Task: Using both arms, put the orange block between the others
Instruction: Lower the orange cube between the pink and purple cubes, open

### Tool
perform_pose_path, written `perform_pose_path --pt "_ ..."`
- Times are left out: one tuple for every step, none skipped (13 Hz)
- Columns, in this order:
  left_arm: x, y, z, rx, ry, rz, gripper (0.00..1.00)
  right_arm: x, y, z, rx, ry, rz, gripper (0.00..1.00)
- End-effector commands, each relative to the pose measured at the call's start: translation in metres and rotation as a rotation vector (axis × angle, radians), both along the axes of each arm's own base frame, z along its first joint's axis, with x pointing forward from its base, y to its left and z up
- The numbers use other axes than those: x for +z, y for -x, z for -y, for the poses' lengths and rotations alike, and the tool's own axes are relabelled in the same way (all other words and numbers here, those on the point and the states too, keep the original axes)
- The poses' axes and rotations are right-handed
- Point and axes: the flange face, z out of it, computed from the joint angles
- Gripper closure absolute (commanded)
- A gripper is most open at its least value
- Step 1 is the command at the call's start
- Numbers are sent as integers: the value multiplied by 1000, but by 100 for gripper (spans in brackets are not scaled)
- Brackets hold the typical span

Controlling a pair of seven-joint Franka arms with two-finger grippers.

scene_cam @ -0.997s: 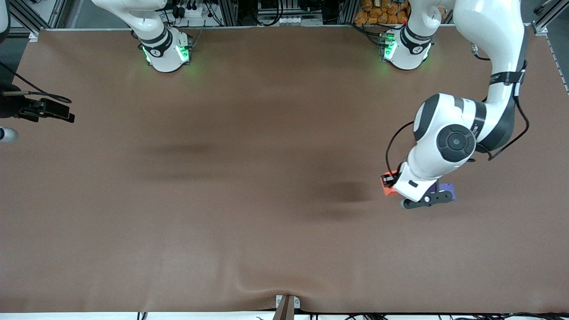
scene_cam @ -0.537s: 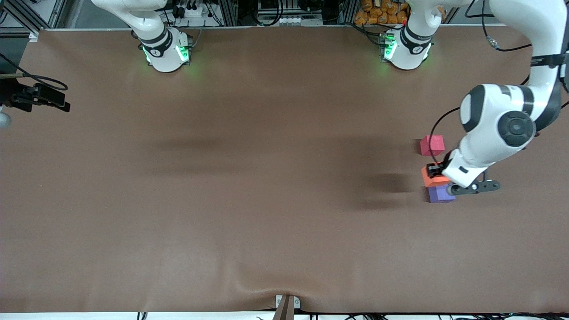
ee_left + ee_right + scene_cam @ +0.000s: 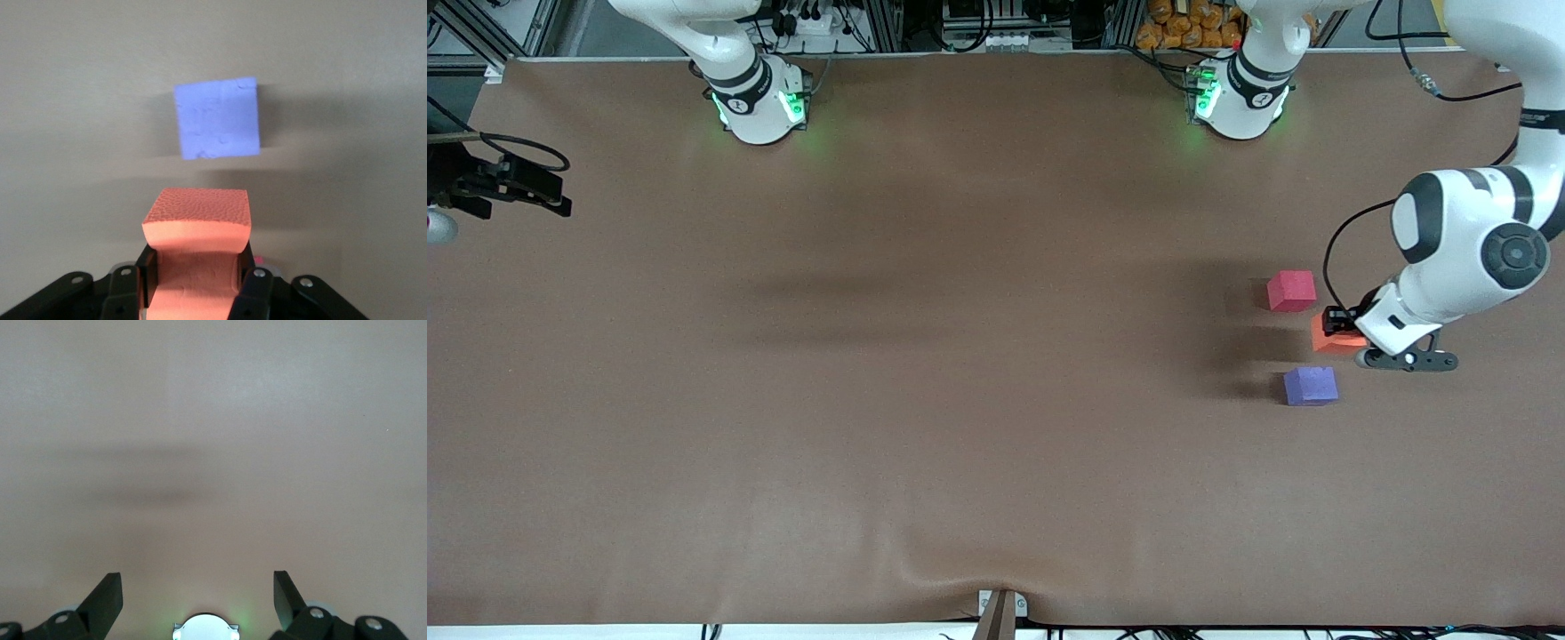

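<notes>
The orange block [image 3: 1327, 337] [image 3: 197, 217] hangs above the table with my left gripper [image 3: 1341, 332] [image 3: 197, 283] shut on it. It is over the gap between the pinkish-red cube [image 3: 1291, 291] and the purple cube [image 3: 1310, 386] [image 3: 217, 119], a little toward the left arm's end of that gap. Both cubes rest on the mat, the purple one nearer to the front camera. My right gripper [image 3: 547, 191] [image 3: 197, 583] waits at the right arm's end of the table, open and holding nothing over bare mat.
A brown mat [image 3: 960, 356] covers the whole table. The two arm bases [image 3: 760, 102] [image 3: 1236, 98] glow green along the back edge. A small bracket [image 3: 1000, 609] sits at the front edge, where the mat wrinkles.
My left arm has carried the orange block toward the left arm's end of the table, uncovering both cubes, to over the gap between them. The right gripper has drifted slightly.
</notes>
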Motion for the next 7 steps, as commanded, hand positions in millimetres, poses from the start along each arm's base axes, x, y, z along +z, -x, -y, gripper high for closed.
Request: perform_pose_path --pt "-20 14 9 -9 4 28 54 8 10 5 -19 17 -24 0" --pt "-18 14 14 -16 5 30 53 8 11 10 -30 19 -25 0" --pt "-18 14 15 -19 6 25 53 11 11 16 -42 11 -18 0" --pt "-20 12 16 -19 6 24 53 14 11 25 -61 9 -7 0" --pt "-26 12 16 -18 8 18 53 15 11 28 -66 10 -3 0" --pt "-32 12 16 -15 9 15 53 16 11 30 -69 12 2 0" --pt "-39 11 15 -12 11 13 53 19 10 35 -78 11 14 0"
